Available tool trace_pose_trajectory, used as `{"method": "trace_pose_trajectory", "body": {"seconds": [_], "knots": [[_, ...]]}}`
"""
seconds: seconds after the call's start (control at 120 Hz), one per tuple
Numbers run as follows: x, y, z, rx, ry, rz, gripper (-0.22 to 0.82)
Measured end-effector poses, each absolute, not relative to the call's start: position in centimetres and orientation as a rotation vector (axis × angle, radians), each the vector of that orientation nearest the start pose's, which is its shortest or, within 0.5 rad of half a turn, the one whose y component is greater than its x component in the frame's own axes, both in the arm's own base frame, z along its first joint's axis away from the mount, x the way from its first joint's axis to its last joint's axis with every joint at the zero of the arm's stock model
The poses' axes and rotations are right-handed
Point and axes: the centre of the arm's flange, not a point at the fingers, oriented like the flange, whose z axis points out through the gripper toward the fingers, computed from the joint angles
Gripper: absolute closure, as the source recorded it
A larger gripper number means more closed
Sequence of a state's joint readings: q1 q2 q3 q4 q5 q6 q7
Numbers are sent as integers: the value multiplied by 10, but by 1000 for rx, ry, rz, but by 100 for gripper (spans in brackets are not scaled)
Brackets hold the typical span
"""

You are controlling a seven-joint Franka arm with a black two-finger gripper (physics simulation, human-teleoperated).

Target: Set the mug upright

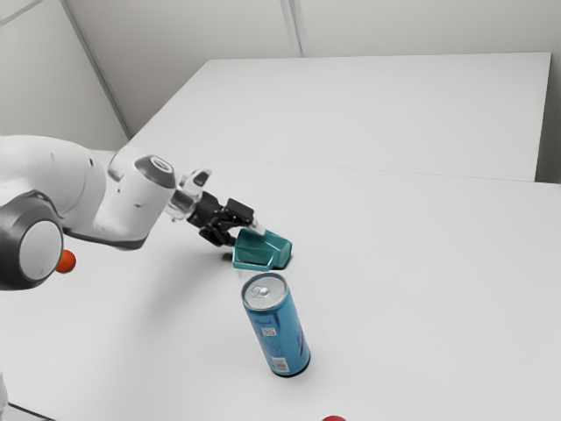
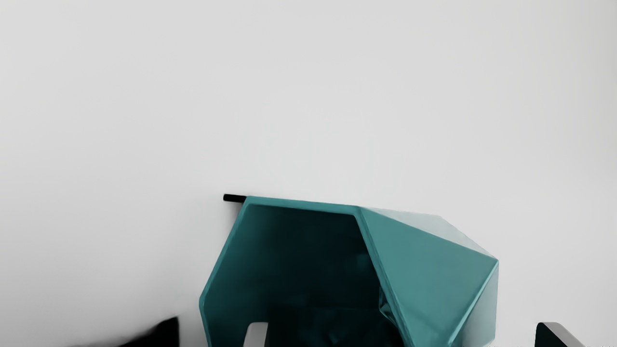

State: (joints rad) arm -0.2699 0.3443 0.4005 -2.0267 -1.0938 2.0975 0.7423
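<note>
Obs.: mug (image 1: 273, 250) on its side on the surface (image 1: 421, 289), its mouth turned toward the end effector (image 2: 406, 335). End effector spread, nothing pinched; in the wrist view one fingertip shows across the dark mouth, the other past the mug's outer side, with a slanted wall in the span between. Contact with either finger: cannot tell.

Risks, judged from this pose:
1. Closing may catch only that one wall. Cause: off-centre straddle. The mug could then pivot in the pinch when raised and hang askew.
2. Faceted, sloping sides offer little flat area, so the pads may slide off and push the mug along the surface.
3. Blue can (image 1: 277, 326) stands upright near the mug; a wide swing while turning it could knock the can over. Cause: little clearance on that side.
4. Letting go before the base sits flat would probably tip the mug back onto its side
</note>
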Motion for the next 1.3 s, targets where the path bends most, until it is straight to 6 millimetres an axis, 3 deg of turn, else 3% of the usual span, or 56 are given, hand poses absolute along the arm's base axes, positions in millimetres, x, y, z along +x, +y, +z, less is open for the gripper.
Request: {"method": "trace_pose_trajectory", "body": {"seconds": [0.242, 0.367, 1.008, 1.15, 1.3], "knots": [[586, 24, 279, 2359, 70, 183, 1], [586, 24, 278, 2349, 55, 190, 6], [587, 21, 280, 2335, -1, 224, 61], [588, 16, 291, 2327, -19, 246, 67], [590, 11, 316, 2310, -54, 294, 75]]}}
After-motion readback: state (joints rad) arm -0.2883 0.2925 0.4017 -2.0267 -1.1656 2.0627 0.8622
